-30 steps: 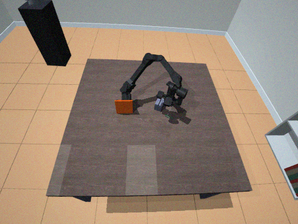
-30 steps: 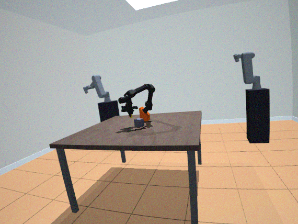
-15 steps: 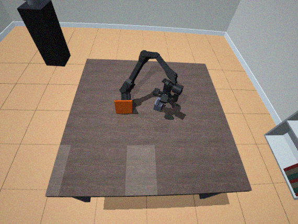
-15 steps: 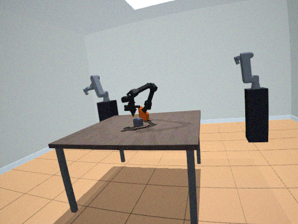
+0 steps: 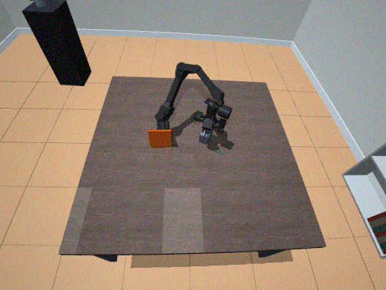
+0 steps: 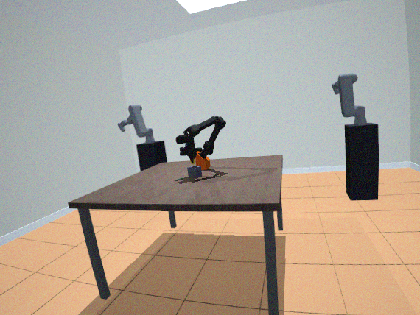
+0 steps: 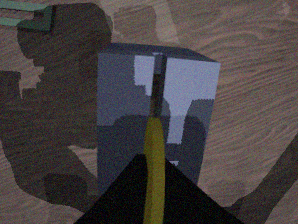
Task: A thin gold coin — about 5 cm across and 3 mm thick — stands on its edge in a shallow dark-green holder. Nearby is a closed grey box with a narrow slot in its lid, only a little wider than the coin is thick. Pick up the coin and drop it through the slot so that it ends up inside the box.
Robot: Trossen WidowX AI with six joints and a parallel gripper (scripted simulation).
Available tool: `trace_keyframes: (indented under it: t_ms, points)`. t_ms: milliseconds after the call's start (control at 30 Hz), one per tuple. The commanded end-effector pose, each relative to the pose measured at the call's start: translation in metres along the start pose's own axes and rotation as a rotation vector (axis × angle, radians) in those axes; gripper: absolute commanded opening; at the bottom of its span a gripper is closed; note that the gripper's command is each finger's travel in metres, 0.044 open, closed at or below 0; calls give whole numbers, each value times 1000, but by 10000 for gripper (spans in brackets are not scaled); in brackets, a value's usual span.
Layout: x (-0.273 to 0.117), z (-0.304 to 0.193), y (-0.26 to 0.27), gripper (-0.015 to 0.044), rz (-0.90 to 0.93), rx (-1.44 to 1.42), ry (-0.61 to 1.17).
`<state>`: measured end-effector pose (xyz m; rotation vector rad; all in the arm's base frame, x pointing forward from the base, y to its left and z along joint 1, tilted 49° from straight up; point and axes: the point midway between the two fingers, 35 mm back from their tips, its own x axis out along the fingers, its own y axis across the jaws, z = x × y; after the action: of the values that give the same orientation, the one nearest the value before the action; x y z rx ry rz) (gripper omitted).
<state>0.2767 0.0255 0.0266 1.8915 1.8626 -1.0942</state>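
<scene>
My gripper [image 5: 206, 129] [image 6: 192, 160] [image 7: 148, 164] is shut on the gold coin [image 7: 155, 187], which shows edge-on between the dark fingertips in the wrist view. The grey box [image 5: 204, 138] [image 6: 194, 172] [image 7: 114, 90] stands under the gripper. The slot [image 7: 158, 87] runs up the lid in the wrist view, nearly in line with the coin's edge. In the exterior view the fingertips and a speck of yellow are above the lid; the exact gap cannot be told. The coin and fingers hide the slot's near part. The empty green holder [image 5: 219, 152] [image 7: 45, 21] lies beside the box.
The orange block [image 5: 160, 138] [image 6: 203, 162] stands at the arm's base, to the left of the box in the top view. The arm arches over the brown table [image 5: 183, 169] [image 6: 221, 191]. Shadows of the arm fall around the box and holder.
</scene>
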Motion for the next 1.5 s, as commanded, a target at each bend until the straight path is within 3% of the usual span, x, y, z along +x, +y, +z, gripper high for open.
trace_keyframes:
  t_ms: [0,1467]
  points:
    - [0,-2,-3,4,2,3,2]
    - [7,-3,-5,0,-2,10,-1]
